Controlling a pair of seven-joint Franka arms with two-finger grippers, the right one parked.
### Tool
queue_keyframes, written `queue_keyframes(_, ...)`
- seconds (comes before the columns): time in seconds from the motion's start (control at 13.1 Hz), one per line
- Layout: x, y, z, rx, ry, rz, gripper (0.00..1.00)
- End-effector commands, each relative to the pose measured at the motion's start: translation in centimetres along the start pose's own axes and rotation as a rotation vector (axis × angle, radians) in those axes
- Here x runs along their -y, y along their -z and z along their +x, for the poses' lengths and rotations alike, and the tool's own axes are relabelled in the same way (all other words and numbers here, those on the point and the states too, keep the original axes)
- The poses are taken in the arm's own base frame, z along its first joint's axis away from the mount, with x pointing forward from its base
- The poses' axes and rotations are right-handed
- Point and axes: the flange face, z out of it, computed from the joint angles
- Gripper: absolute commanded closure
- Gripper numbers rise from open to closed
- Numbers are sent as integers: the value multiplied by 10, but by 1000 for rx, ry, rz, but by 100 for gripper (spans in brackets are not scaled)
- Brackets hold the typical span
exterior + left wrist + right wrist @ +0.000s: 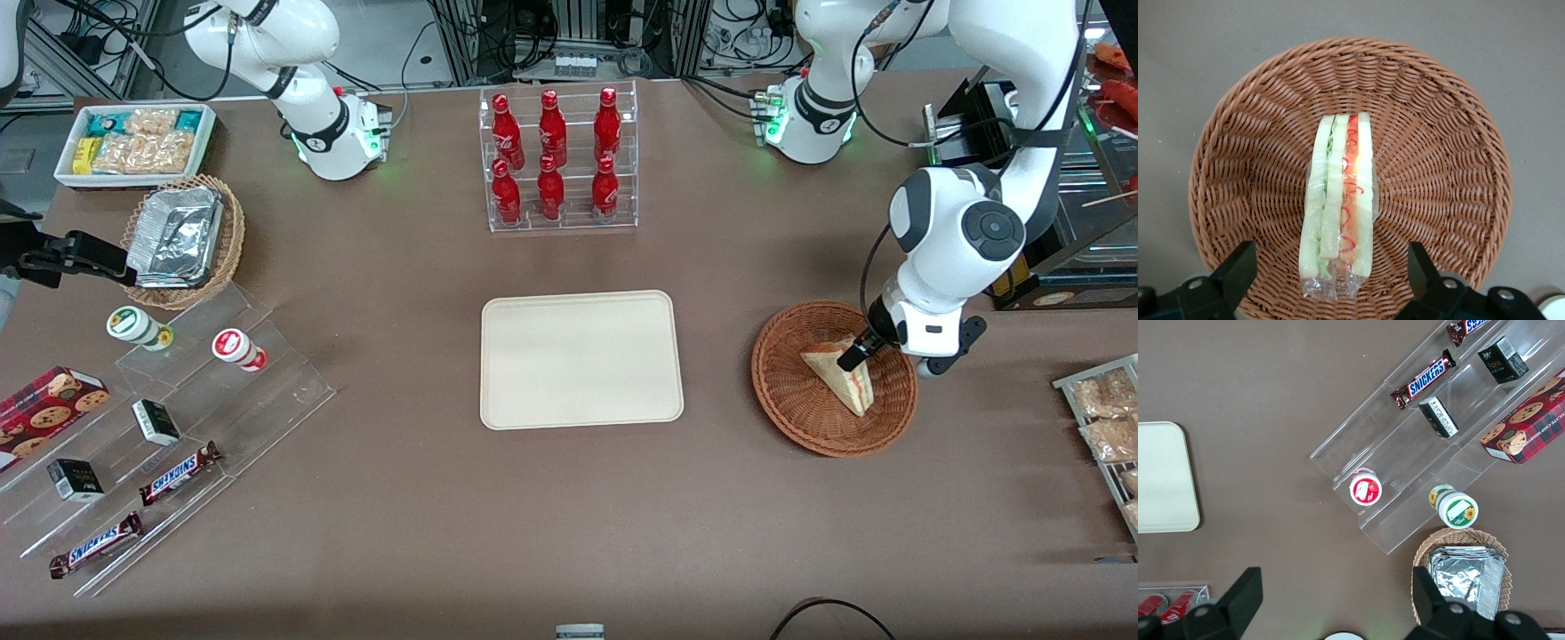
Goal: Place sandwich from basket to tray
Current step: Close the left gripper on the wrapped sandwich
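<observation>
The gripper [1328,277] hangs high over the basket [1438,167] with its fingers [1238,270] spread wide above the sandwich [1338,207], which lies in the basket, untouched.

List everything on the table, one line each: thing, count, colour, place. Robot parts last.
sandwich: 1, pale bread with red and green stripes, lying in the basket
basket: 1, reddish-brown wicker, toward the working arm's end
tray: 1, cream, mid-table, nothing on it
cola bottles: 6, red, in a clear rack farther from the front camera than the tray
foil packs: silver, in a tan wicker basket toward the parked arm's end
white bin: 1, holding snack packets, beside the tan basket
Snickers bars: 2, brown, on clear stepped shelves
cookie box: 1, red, on those shelves
claw: 1, black fingers open, well above the sandwich
</observation>
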Motion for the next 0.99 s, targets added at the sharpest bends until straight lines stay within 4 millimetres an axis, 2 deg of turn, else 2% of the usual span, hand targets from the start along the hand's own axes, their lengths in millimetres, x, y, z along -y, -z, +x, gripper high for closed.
queue_keyframes(0.0, -2, -11, -1, 28, 61, -23, 0)
queue_keyframes(0.31, -3, -35, 0, 39, 62, -19, 0)
queue_keyframes(0.61, -1, -47, 0, 46, 64, -13, 0)
queue_keyframes(0.69, -1, -51, -1, 50, 63, -10, 8)
queue_keyframes(0.76, -1, -51, -1, 51, 66, -9, 39)
queue_keyframes(0.84, 0, -51, -1, 54, 58, -5, 89)
queue_keyframes(0.92, -1, -50, -1, 54, 48, -6, 100)
